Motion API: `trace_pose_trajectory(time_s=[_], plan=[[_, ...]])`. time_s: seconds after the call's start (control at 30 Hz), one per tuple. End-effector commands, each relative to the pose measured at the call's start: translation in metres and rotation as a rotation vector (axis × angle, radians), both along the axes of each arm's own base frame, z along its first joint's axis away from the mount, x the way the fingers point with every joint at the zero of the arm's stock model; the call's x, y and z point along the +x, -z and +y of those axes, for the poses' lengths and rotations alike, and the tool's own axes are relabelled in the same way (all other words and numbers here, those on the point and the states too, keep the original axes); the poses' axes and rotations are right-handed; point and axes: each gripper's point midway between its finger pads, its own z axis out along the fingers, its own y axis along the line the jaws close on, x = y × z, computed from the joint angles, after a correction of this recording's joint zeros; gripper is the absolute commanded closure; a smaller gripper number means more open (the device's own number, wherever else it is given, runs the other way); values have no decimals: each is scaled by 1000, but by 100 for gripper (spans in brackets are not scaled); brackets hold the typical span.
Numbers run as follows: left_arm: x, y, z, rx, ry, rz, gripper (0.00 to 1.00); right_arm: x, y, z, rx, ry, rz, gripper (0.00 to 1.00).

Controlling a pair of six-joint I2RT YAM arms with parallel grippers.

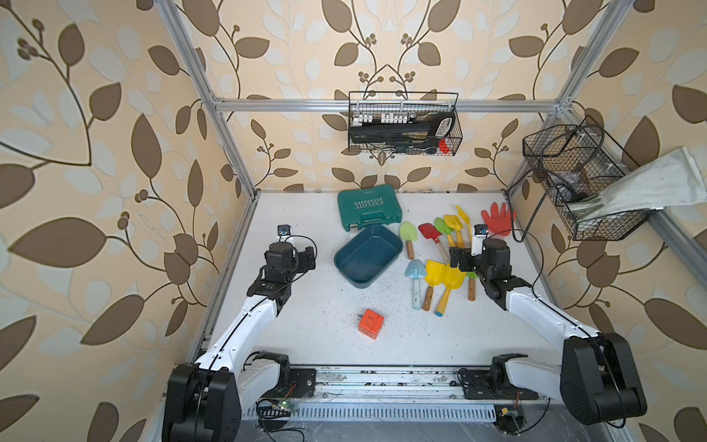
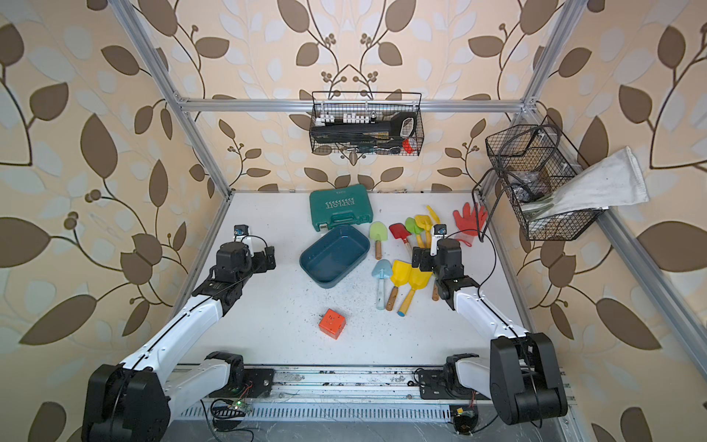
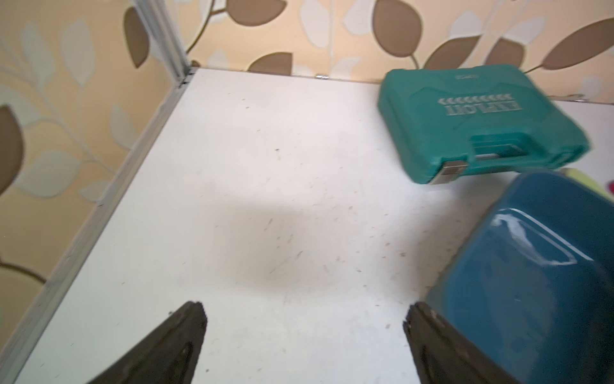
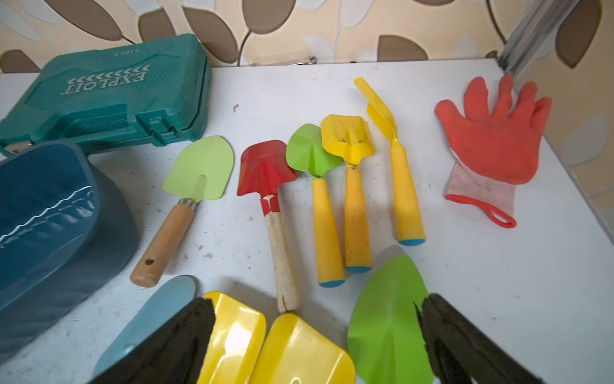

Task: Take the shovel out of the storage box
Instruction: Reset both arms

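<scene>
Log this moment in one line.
teal plastic storage box: empty | colourful toy shovels: on table | left hand: open | right hand: open, over shovels

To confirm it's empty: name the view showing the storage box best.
A top view: the whole storage box shows, nothing inside. The blurred left wrist view catches only one end; the right wrist view, part of one side.

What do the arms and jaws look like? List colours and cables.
Left arm and right arm match: white shells on the long links, black joint housings, a thin black cable along each forearm, a blue-lensed camera at each wrist. Jaws are black and tapered.
</scene>
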Motion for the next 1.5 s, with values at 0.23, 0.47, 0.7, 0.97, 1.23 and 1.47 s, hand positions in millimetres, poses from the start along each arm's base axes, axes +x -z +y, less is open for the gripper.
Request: trace_pose_trajectory(time_s=[0.23, 0.47, 0.7, 0.97, 1.23, 1.47], plan=[[-4, 28, 50, 10, -135, -170, 1, 3, 5, -14, -78, 23, -160, 1], [14, 33, 45, -2, -51, -205, 1, -4, 6, -27, -105, 89, -270, 0], [37, 68, 50, -38, -13, -140, 1, -6, 21, -31, -107, 114, -321, 0], [44, 74, 49, -42, -3, -69, 1, 9, 31, -19, -120, 36, -244, 0], [44, 74, 48, -45, -1, -64, 1, 12, 33, -15, -119, 17, -220, 1], [44, 75, 48, -45, 0, -64, 1, 16, 34, -22, -113, 45, -202, 1]])
